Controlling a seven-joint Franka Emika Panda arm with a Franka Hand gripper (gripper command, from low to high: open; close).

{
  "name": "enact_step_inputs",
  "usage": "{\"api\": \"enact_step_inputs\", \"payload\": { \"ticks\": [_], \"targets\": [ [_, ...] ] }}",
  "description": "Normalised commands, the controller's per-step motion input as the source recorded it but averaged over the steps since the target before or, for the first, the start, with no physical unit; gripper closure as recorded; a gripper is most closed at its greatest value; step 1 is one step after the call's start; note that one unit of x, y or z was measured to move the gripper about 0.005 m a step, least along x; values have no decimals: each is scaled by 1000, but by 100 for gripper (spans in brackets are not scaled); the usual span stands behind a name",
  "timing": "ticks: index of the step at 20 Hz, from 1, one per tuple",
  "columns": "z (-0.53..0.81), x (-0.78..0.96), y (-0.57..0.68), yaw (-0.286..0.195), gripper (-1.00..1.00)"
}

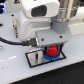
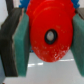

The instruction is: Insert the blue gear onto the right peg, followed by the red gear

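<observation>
Since the red gear (image 2: 48,36) sits squeezed between the two green pads (image 2: 21,42), the tool (image 1: 51,50) reads as closed on it, flat faces of the pads against the smooth hub. Grip is across the smooth hub, prob. so the pale centre hole stays free; wrist view shows the hole unobstructed, facing the camera.

Ext. view: tool hangs low over the grey plate (image 1: 35,59) on the white desk (image 1: 70,65), at the plate's end toward that view's right. Red gear is in the tool there, and a bit of blue gear (image 1: 48,58) shows directly under it, on the plate. Judgement: blue is already on the right peg and red is being brought down on top of it. Can't tell if red's hole has met the peg yet, or if red touches blue; frame too blurry. Peg itself hidden by gears and tool. Second peg in view, on the left part of the plate.

Tool pointing straight down makes sense: the hole axis then lines up w/ an upright pin.

Counts:
- gears: 2 (1 red, 1 blue)
- plates: 1, grey w/ black rim
- pegs seen: 1
- arms: 1, tool: 1, pads: 2
- black cable (image 1: 15,41) along the arm: 1

Risk, as I judge it: small hole, thin pin, so slight offset would jam red on the peg tip.
</observation>
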Motion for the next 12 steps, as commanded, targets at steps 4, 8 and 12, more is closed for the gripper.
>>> {"api": "enact_step_inputs", "payload": {
  "ticks": [4, 8, 12],
  "targets": [
    [316, 69, 54, 0, -100],
    [500, 48, 55, 0, -100],
    [374, 11, 39, 0, -100]
  ]
}}
